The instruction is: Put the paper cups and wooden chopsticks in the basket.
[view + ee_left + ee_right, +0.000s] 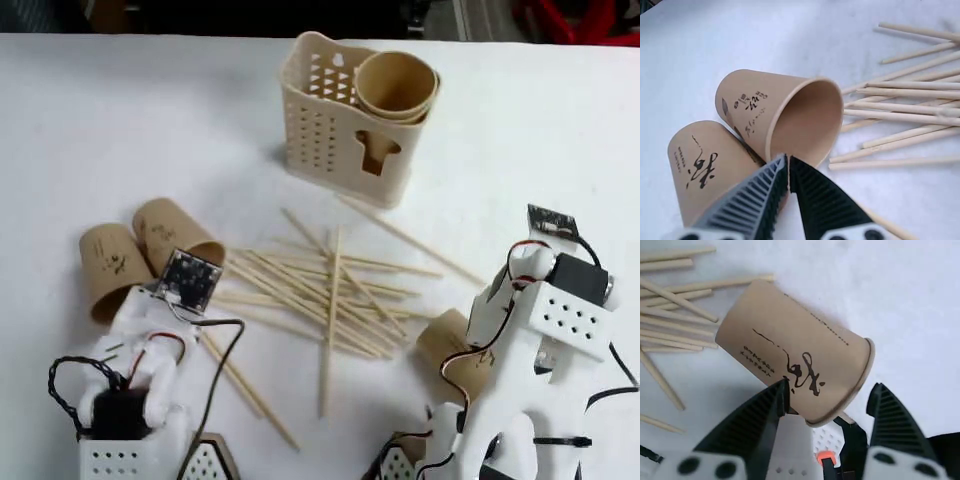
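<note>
Brown paper cup (pixel 790 355) lies sideways at the wide jaws of the right gripper (pixel 830 387); grasp step judged in hand. Next: close, lift, carry to basket (pixel 320 135). Left gripper (pixel 788 159) jaws pressed together, empty.

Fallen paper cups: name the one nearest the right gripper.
The lone cup lying on its side before the open right gripper; two others lie paired by the left gripper.

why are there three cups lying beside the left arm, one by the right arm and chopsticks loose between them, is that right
Not quite: the high view shows two beside the left arm, not three, the outer cup and the inner cup. The rest holds: one lone cup by the right arm, chopsticks loose between them.
</note>
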Robot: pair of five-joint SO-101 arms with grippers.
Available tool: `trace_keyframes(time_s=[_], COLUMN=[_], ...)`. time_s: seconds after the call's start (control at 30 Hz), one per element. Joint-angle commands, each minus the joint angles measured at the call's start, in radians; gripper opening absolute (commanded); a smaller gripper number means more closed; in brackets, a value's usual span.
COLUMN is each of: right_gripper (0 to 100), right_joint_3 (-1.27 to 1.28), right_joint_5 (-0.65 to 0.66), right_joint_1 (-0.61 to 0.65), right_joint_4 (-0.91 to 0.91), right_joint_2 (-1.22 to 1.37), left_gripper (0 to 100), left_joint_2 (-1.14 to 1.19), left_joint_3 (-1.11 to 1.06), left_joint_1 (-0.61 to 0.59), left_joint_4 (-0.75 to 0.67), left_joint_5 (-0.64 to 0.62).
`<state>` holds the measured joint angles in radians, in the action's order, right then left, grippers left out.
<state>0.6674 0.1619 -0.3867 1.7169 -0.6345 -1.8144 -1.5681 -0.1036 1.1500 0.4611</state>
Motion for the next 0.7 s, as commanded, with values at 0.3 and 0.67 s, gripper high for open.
trace_keyframes(time_s=[0.3,0.67], right_gripper=[25.5,25.5], right_joint_3=[0.069,0.044], right_joint_5=[0.021,-0.025], right_joint_1=[-0.039,0.104], right_joint_4=[-0.076,-0.085], right_joint_2=[-0.025,0.160], left_gripper=[3,3], left_joint_2=[-0.008,-0.008], left_joint_3=[0.006,0.006], left_joint_1=[-0.010,-0.010], left_joint_4=[-0.025,-0.025], left_joint_5=[0.009,0.009])
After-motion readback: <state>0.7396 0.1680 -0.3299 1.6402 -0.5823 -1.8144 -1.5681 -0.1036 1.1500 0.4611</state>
